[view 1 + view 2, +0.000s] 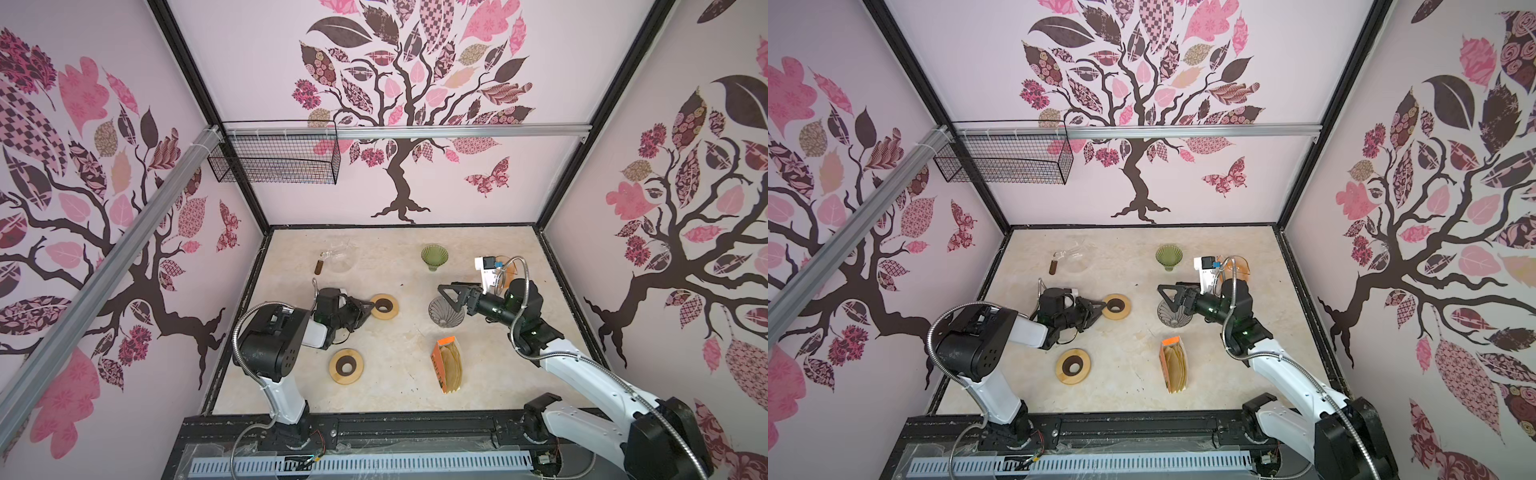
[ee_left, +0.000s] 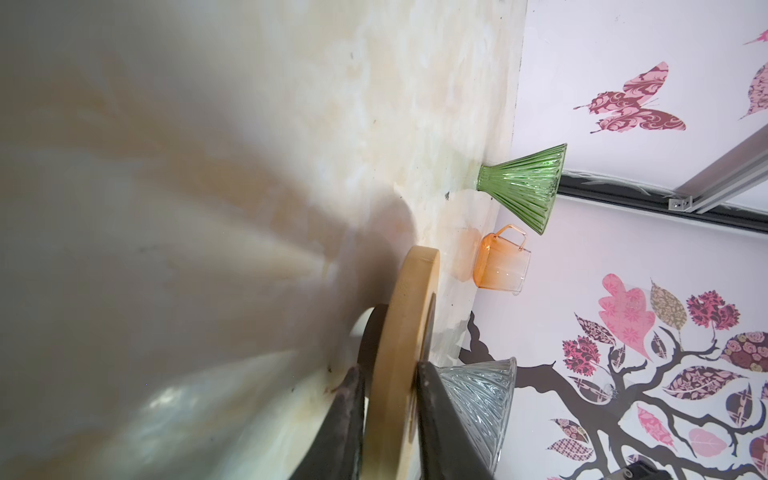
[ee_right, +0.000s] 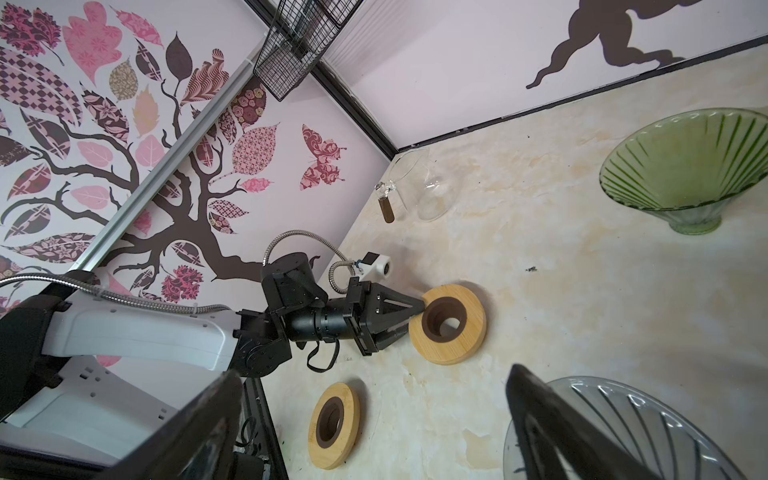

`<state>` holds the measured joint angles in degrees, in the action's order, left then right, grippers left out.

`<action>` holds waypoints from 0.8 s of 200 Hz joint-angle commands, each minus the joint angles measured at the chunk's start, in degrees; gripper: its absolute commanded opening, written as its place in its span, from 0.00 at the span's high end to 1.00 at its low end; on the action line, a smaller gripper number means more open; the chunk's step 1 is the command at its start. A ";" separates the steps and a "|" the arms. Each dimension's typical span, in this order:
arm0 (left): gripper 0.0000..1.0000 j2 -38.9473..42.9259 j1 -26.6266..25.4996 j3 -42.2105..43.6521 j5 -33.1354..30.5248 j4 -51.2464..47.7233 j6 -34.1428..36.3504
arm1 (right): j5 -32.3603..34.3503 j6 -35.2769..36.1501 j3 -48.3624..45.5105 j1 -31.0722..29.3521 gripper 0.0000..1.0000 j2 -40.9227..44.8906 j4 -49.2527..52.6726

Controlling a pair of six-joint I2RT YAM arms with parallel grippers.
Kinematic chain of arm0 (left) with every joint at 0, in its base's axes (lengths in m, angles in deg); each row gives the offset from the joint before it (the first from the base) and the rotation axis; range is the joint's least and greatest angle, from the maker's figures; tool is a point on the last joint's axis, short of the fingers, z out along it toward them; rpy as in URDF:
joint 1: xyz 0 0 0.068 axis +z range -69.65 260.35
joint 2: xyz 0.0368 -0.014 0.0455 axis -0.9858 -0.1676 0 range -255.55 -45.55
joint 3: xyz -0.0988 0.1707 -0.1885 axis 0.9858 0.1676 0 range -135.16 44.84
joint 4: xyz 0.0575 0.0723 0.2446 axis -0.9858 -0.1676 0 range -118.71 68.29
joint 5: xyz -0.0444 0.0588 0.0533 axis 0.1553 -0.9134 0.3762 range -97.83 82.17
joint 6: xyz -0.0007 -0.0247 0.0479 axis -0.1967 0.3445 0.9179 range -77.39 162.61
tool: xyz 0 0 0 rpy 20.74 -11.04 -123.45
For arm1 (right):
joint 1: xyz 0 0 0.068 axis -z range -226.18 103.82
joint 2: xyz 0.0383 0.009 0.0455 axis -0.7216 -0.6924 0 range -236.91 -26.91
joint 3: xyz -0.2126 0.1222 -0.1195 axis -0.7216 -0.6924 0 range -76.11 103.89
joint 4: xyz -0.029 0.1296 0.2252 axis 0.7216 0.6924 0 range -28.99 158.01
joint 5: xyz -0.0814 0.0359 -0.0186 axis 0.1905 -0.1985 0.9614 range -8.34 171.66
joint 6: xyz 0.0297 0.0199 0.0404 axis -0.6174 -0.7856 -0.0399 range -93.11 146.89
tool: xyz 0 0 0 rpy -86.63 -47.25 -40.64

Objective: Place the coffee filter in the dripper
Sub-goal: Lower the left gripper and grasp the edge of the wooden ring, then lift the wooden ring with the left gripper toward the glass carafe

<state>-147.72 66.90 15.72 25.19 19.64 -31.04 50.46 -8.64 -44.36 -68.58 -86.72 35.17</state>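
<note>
- We count two pincers. The left pincer (image 3: 422,309) is clamped on the rim of a round pale wooden ring with a dark inner collar (image 3: 453,328). In the left wrist view that ring stands edge-on between the black fingers (image 2: 436,415).
- The right pincer (image 1: 446,299) is spread wide and grips nothing. It is over the rim of a smoke-grey ribbed glass cone dripper (image 1: 444,319); we cannot tell whether a finger touches it.
- There are two wooden rings. The second ring (image 1: 347,365) lies flat on the marbled beige tabletop (image 1: 395,332), on the base side of the left pincer and apart from it.
- There are two cone drippers. The green ribbed glass cone dripper (image 1: 434,255) stands upright beyond the right pincer.
- One orange cardboard box (image 1: 439,365) lies open on its side, on the base side of the right pincer and apart from both pincers. The tan paper coffee filters (image 1: 452,365) sit inside it; we cannot count them.
- One clear glass carafe with a brown handle (image 1: 338,261) stands beyond the left pincer, its outline faint.
- One orange glass cup (image 2: 503,262) is plain in the left wrist view. In both top views the right arm's wrist camera mostly hides it.
- The right wrist view cuts off the grey dripper at its edge.
</note>
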 commanded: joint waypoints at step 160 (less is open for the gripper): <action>1.00 5.73 -0.65 3.38 -1.64 18.23 -9.47 | 0.53 1.77 0.34 -0.72 0.00 0.22 -0.51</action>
<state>-146.10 66.42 20.55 24.29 40.31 -41.49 50.61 -7.70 -44.36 -68.99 -86.72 35.28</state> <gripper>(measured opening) 0.136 0.999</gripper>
